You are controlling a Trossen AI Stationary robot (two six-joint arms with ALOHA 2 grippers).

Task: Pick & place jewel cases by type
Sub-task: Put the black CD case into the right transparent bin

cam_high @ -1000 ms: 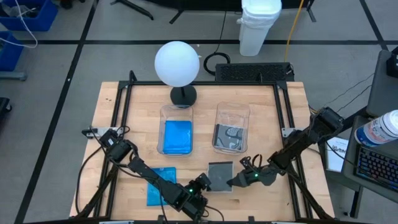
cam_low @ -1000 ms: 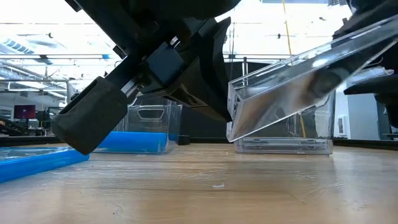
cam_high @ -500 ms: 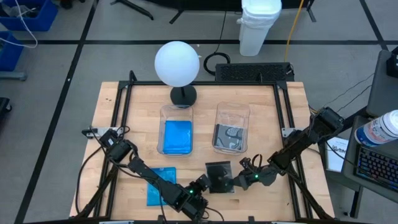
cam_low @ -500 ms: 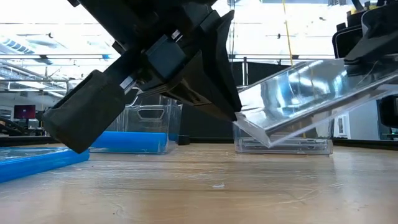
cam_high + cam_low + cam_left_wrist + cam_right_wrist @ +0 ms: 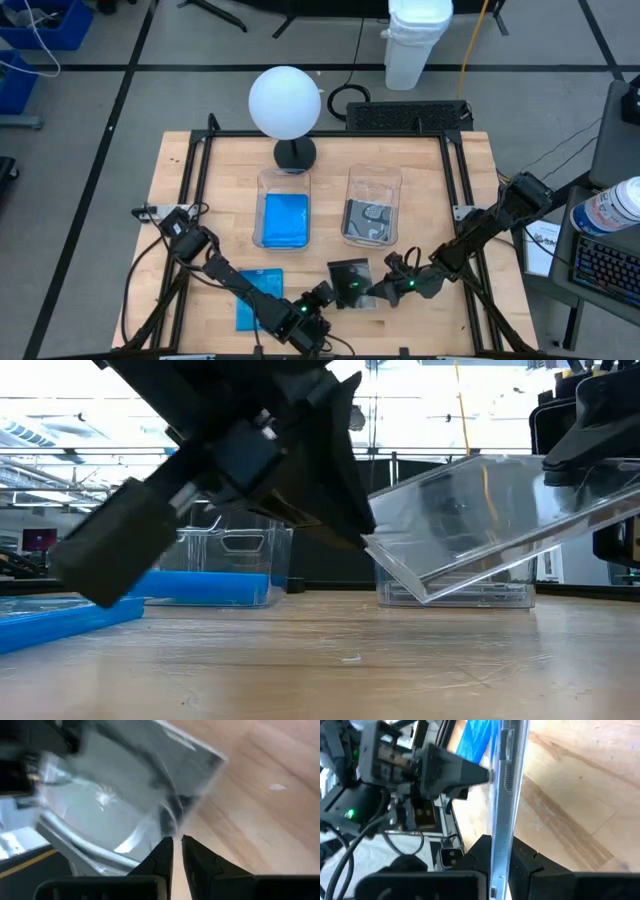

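Two dark jointed robot arms

Both the left arm [image 5: 235, 285] and the right arm [image 5: 490, 228] are black, built of boxy links, with loose black cables at their bases and small green lights glowing near the wrists.

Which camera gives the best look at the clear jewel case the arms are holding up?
The low view: the clear jewel case shows large, tilted above the table. High view shows it small; left wrist blurred; right wrist only edge-on.

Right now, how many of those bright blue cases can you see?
2: one blue case lies in the left tub, another blue case lies flat on the table by the left arm. More may be stacked unseen in the tub.
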